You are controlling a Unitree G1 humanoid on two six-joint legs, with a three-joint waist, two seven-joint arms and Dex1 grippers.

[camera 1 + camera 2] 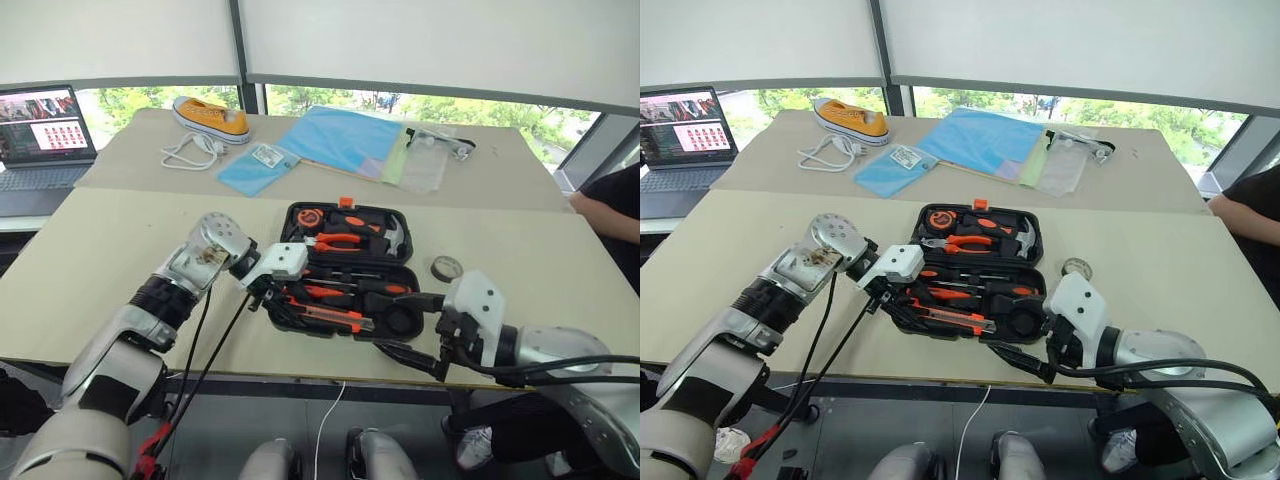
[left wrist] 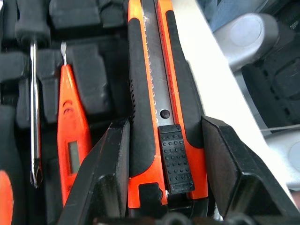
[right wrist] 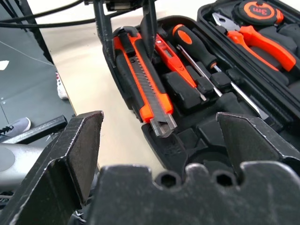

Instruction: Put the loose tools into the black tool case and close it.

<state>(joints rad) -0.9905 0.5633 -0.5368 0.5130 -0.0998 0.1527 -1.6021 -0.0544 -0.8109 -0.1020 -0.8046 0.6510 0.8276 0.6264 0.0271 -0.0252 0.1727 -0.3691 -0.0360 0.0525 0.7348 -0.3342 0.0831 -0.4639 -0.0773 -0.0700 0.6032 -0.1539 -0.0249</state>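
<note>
The black tool case (image 1: 291,222) lies open in the middle of the table. Its near half holds a slim red-handled screwdriver (image 2: 70,140) and a black-and-orange-handled screwdriver (image 3: 192,40) in their recesses. The black-and-orange utility knife (image 2: 159,93) lies along the case's near edge. My left gripper (image 1: 268,298) is shut on the knife's left end, one finger (image 2: 112,173) on each side. My right gripper (image 1: 407,328) stands open at the case's near right corner, with nothing between its fingers (image 3: 79,145). A small roll of black tape (image 1: 447,267) lies on the table, right of the case.
The case's far half holds orange-handled pliers (image 1: 340,241), a hammer (image 1: 392,235) and a tape measure (image 1: 310,216). On the far table are a yellow shoe (image 1: 212,117), a white cable (image 1: 190,152) and blue folders (image 1: 340,138). A laptop (image 1: 40,130) stands far left. A person (image 1: 610,205) sits at the right edge.
</note>
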